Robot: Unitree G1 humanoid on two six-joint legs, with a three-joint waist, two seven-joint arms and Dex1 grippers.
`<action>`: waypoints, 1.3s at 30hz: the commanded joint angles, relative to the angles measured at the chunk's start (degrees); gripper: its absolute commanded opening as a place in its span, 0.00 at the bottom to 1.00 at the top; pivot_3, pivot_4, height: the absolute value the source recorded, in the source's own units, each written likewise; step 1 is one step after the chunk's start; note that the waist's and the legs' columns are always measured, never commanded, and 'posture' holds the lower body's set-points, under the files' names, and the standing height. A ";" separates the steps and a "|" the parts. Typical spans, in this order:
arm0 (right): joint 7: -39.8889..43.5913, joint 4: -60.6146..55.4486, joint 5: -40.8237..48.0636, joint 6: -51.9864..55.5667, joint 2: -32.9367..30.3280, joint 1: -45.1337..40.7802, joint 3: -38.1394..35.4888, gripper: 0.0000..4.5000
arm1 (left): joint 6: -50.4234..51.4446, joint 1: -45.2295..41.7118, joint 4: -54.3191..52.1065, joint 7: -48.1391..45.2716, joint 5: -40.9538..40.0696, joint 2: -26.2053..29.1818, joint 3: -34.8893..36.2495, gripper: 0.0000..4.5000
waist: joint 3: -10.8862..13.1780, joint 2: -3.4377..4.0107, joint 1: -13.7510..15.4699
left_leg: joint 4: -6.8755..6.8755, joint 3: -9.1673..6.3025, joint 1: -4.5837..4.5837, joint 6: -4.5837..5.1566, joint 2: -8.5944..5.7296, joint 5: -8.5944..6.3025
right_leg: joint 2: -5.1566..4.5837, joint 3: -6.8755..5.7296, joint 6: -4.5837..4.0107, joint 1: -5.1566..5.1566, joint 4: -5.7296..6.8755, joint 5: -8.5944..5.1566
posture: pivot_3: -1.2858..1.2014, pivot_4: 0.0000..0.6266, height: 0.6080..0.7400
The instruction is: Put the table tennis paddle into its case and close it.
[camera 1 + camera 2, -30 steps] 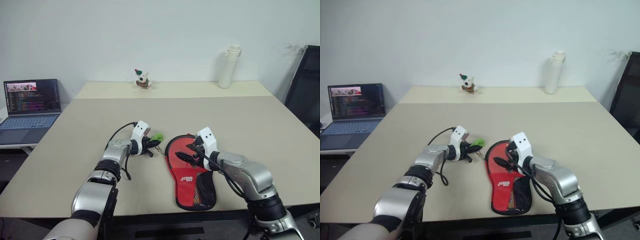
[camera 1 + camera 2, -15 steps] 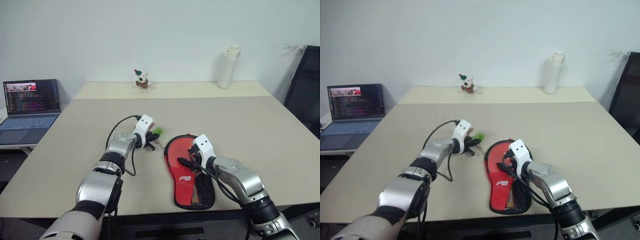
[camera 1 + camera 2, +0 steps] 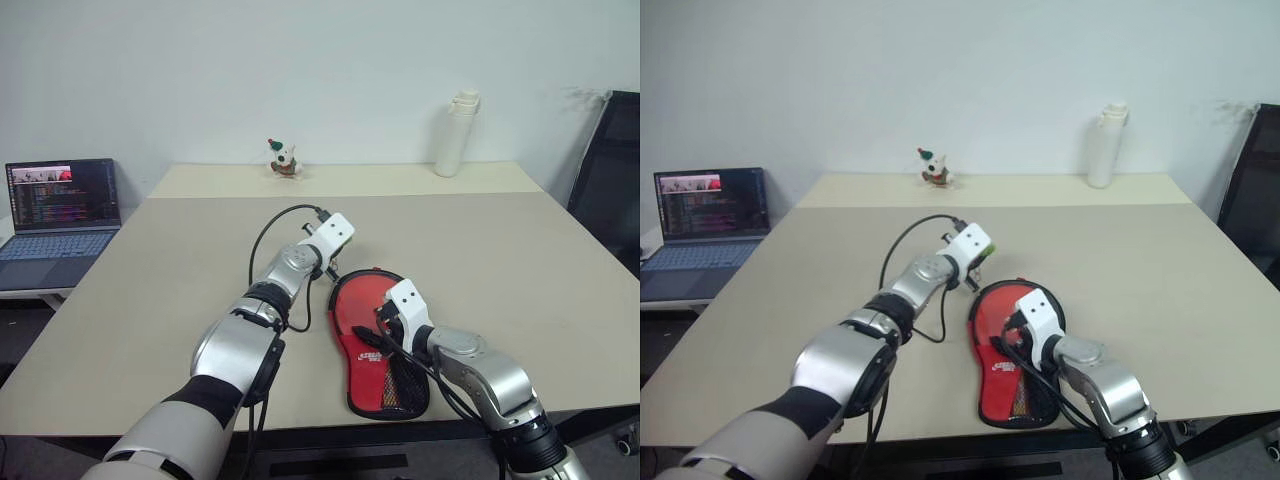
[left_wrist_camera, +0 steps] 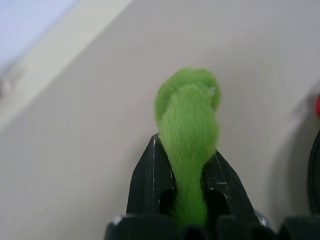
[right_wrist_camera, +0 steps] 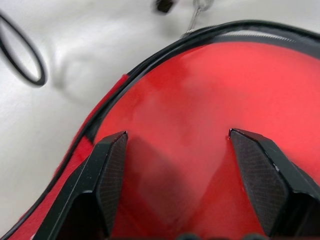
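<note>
Left gripper (image 4: 187, 165) pinched tight on a fuzzy green tag (image 4: 188, 125), held above the table (image 3: 180, 300) just past the round end of the case (image 3: 380, 340). Right gripper (image 5: 182, 165) spread wide, both fingers (image 5: 112, 175) over the red face of the case, nothing clamped between them. Case lies flat near the table's front edge, red logo side up, mesh pocket toward the robot. Can't make out the paddle. White bottle (image 3: 455, 133) and small plush toy (image 3: 284, 158) stand at the far edge, laptop (image 3: 62, 210) off to the left
</note>
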 commanded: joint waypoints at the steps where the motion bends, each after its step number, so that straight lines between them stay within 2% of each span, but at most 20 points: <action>1: -0.29 -0.95 -0.17 4.07 0.02 2.56 2.30 0.79 | -2.89 -3.32 -0.78 2.52 2.66 -1.31 -1.09 0.02 | 0.00 0.00 -0.01 | 0.00 0.04 0.00 0.00 0.00 0.00 | 0.00 0.01 0.00 0.00 0.00 0.00 | 0.52 0.24 1.00; 5: -1.28 -4.28 -0.11 6.23 0.03 5.88 3.28 0.79 | -6.60 -5.56 -0.60 4.76 8.84 -6.65 -6.42 0.02 | -0.03 -0.05 0.27 | -0.01 0.13 -0.01 0.00 -0.01 0.00 | 0.00 0.00 0.01 0.00 -0.03 0.00 | 0.52 0.24 1.00; 15: -2.46 -6.53 0.23 7.93 0.34 8.18 3.59 0.79 | -13.71 -7.57 -0.30 10.33 18.62 -13.34 -15.40 0.02 | -0.04 -0.07 0.63 | -0.01 0.16 -0.04 0.00 -0.10 0.00 | -0.08 0.03 0.06 0.03 -0.12 0.01 | 0.52 0.24 1.00; 26: -2.42 -6.19 0.29 7.72 0.46 8.28 3.62 0.79 | -15.55 -7.20 -0.13 10.71 20.93 -14.71 -17.42 0.02 | -0.04 -0.07 1.00 | -0.01 0.17 -0.06 -0.01 -0.11 -0.01 | -0.10 0.04 0.07 0.03 -0.15 0.01 | 0.52 0.24 1.00; 31: -2.32 -5.54 0.19 7.24 0.73 7.80 3.74 0.79 | -16.24 -5.71 -0.15 5.49 18.95 -14.92 -15.93 0.02 | -0.05 -0.08 1.04 | -0.01 0.18 -0.05 -0.01 -0.12 -0.01 | -0.09 0.03 0.07 0.03 -0.15 0.01 | 0.52 0.24 1.00; 32: -2.26 -5.42 0.16 7.13 0.72 7.73 3.77 0.79 | -16.34 -5.62 -0.19 5.16 18.58 -14.95 -15.56 0.18 | -0.05 -0.08 1.05 | -0.01 0.18 -0.05 0.00 -0.12 -0.01 | -0.09 0.03 0.07 0.03 -0.15 0.01 | 0.52 0.24 1.00; 39: -2.26 -4.50 -0.01 6.55 1.61 6.11 3.87 0.79 | -18.91 -4.32 -0.37 2.47 17.86 -14.46 -15.12 0.72 | -0.09 -0.09 0.83 | -0.01 0.21 0.01 0.00 -0.10 -0.01 | -0.07 0.07 0.06 0.05 -0.13 0.01 | 0.52 0.24 1.00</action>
